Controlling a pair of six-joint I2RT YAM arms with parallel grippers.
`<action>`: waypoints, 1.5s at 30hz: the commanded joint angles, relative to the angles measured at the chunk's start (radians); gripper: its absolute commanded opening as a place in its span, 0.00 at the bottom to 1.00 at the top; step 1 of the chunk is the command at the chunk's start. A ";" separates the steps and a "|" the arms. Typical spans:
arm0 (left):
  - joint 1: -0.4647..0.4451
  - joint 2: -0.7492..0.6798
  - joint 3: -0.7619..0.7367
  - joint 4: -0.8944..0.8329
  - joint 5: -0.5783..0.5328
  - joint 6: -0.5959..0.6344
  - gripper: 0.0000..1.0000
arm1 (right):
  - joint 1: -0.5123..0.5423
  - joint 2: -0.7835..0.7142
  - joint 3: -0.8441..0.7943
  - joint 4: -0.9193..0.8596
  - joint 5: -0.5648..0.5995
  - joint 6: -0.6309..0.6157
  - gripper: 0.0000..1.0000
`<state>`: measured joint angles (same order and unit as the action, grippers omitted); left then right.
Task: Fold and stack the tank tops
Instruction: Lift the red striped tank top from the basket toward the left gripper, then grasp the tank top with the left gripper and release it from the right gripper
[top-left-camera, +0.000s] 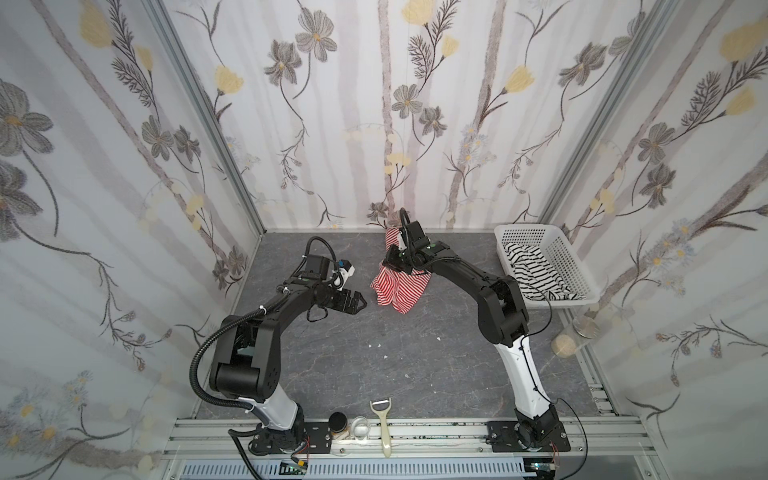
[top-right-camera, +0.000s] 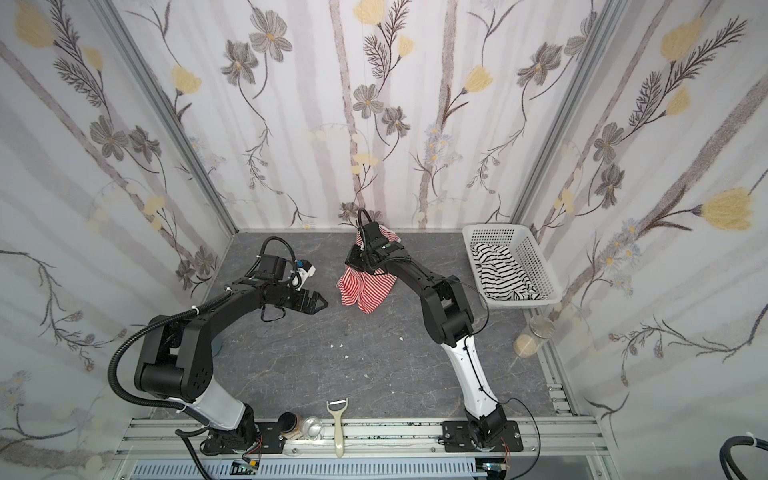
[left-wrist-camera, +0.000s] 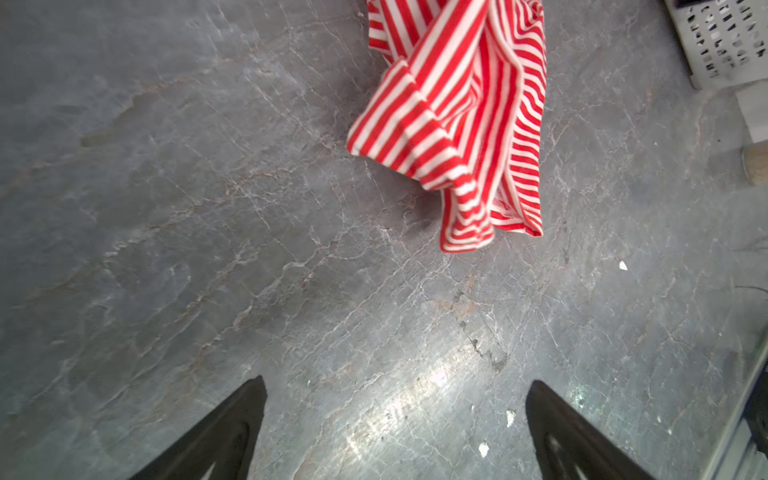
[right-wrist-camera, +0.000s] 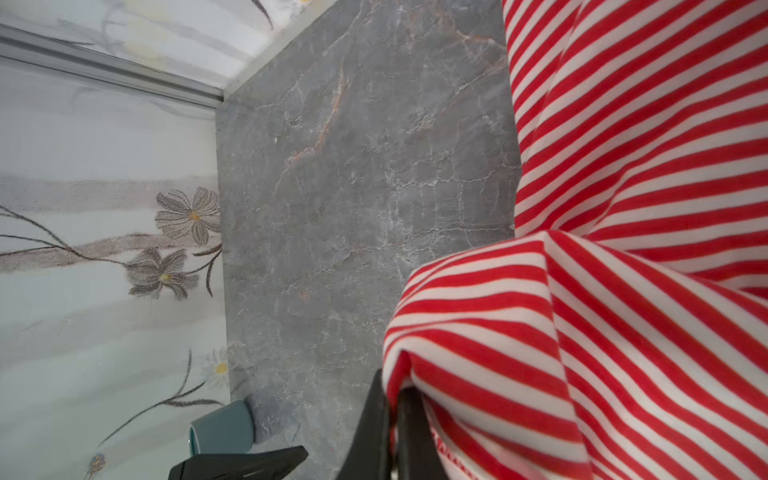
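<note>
- In both top views a grey marble-patterned surface (top-left-camera: 415, 374) sits inside flower-printed wall panels (top-left-camera: 332, 124). A white perforated basket (top-left-camera: 565, 257) in the far right corner holds the black-and-white striped tank top (top-left-camera: 536, 270). The left arm reaches in low and level, its left tool (top-left-camera: 360, 303) aimed at the red-and-white striped tank top (top-left-camera: 397, 291). The right arm arches high, and its right tool (top-left-camera: 386, 264) is raised near the back wall with that top dangling from it.
- Left wrist view: the left tool's jaws stand wide apart above the surface. The red-and-white top's hem hangs ahead; whether it touches the surface I cannot tell.
- Right wrist view: the fingers (right-wrist-camera: 374, 436) are pinched together on a fold of the red-and-white cloth, which drapes beside them. A teal cup (right-wrist-camera: 222, 428) lies by the left wall.
</note>
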<state>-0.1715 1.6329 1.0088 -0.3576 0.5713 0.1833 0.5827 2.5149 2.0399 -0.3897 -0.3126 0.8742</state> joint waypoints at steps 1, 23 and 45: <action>0.000 0.018 -0.027 0.082 0.116 -0.003 0.95 | 0.003 0.016 0.015 0.048 -0.033 0.023 0.20; -0.097 0.211 0.049 0.265 0.059 -0.135 0.75 | 0.012 -0.643 -0.911 0.387 0.043 0.000 0.34; -0.149 0.293 0.076 0.298 0.003 -0.318 0.61 | 0.011 -0.735 -1.279 0.603 0.020 0.115 0.30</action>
<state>-0.3202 1.9289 1.0954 -0.0669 0.5800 -0.0994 0.5941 1.7817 0.7643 0.1524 -0.2893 0.9688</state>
